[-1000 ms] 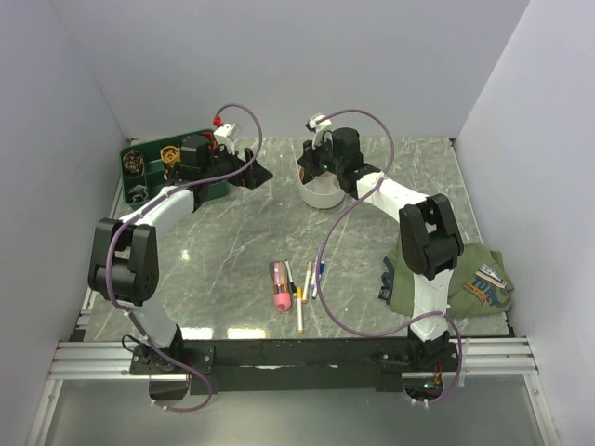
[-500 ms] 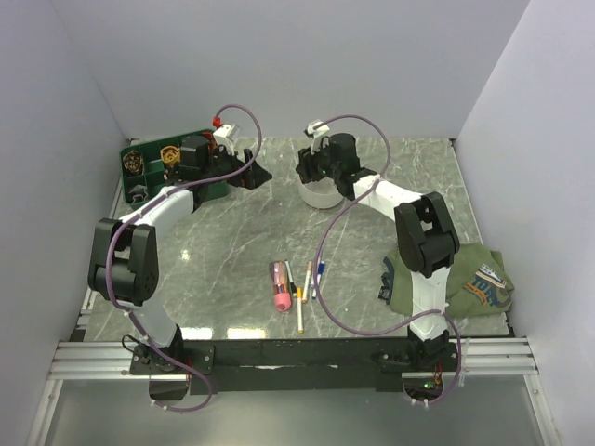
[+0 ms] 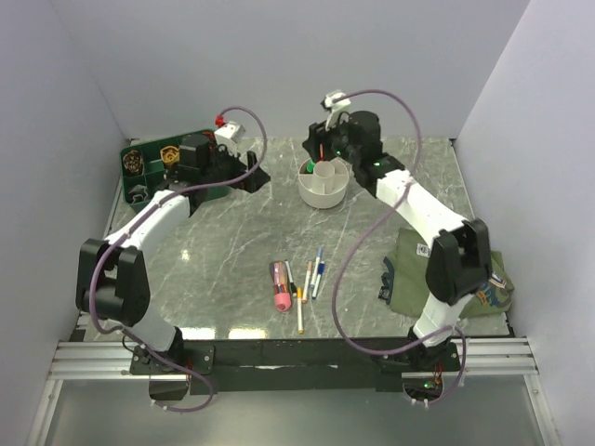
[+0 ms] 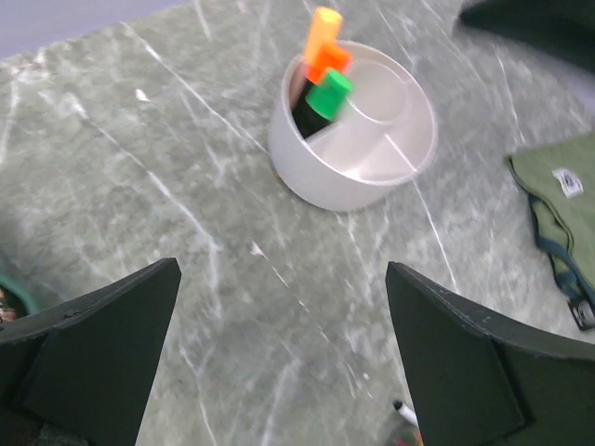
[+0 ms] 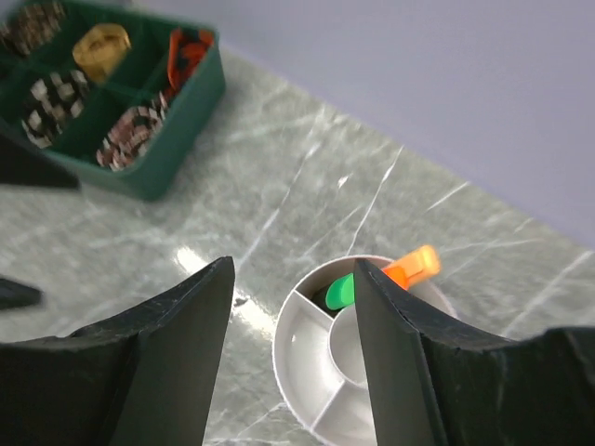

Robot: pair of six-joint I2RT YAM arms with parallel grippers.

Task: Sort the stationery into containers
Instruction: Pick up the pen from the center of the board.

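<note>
Both pairs of jaws stand released, grasping nothing.

Top view: the left gripper [image 3: 249, 173] hangs just beside the dark green tray [image 3: 153, 151], and the right gripper [image 3: 325, 149] hovers over the white divided bowl [image 3: 321, 197]. A thick pink marker [image 3: 280, 290], a thin yellow pen [image 3: 299, 314] and blue-capped pens [image 3: 319, 269] lie together mid-table, well apart from the bowl. An olive-green pouch [image 3: 409, 283] lies at the right.

Left wrist view: beyond the spread fingers, the bowl holds two orange-capped markers [image 4: 325, 42] and a green-capped marker [image 4: 327, 95], all leaning in one outer compartment. The pouch carries a white label [image 4: 564, 182] – its print is too small to read.

Right wrist view: the bowl shows between the parted fingers, green and orange caps in the same compartment. The tray's compartments hold coiled bands [image 5: 58, 95] – checkered, yellow, orange.
</note>
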